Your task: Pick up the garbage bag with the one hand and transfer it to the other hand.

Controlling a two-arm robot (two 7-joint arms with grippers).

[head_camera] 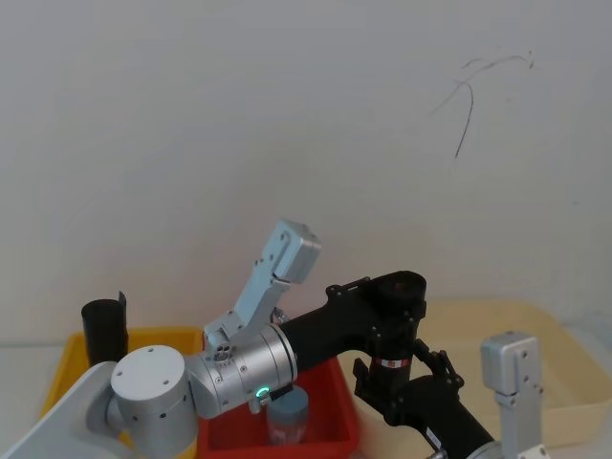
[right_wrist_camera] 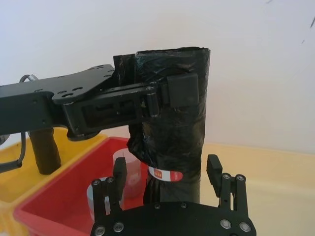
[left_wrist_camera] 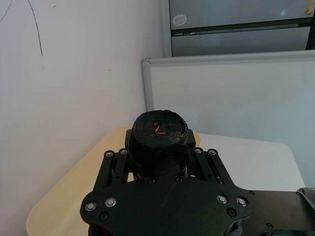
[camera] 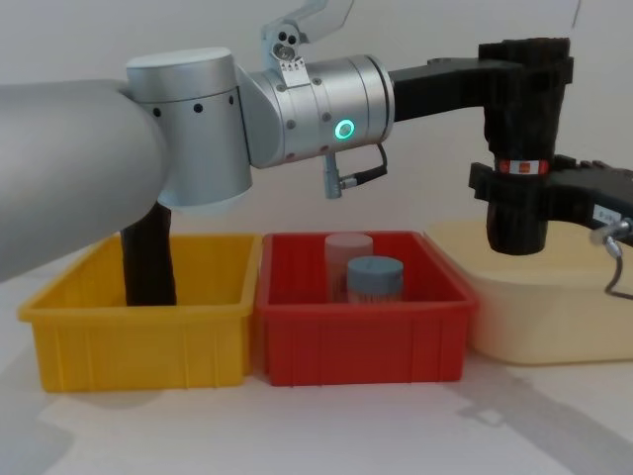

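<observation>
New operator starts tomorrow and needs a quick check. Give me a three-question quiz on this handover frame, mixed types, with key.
1. True or false: the left gripper clamps the garbage bag near its top.
2. The right gripper has its fingers: A shut on the bag; B open, either side of the bag; C shut, empty.
3. Fill in: the grey-blue jar sits in a ___.
Key: 1 true; 2 B; 3 red bin.

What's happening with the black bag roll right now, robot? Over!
Left gripper shut on bag roll near its top, held in air. Right gripper open around its lower part, by the label. Cream tray below.
</observation>
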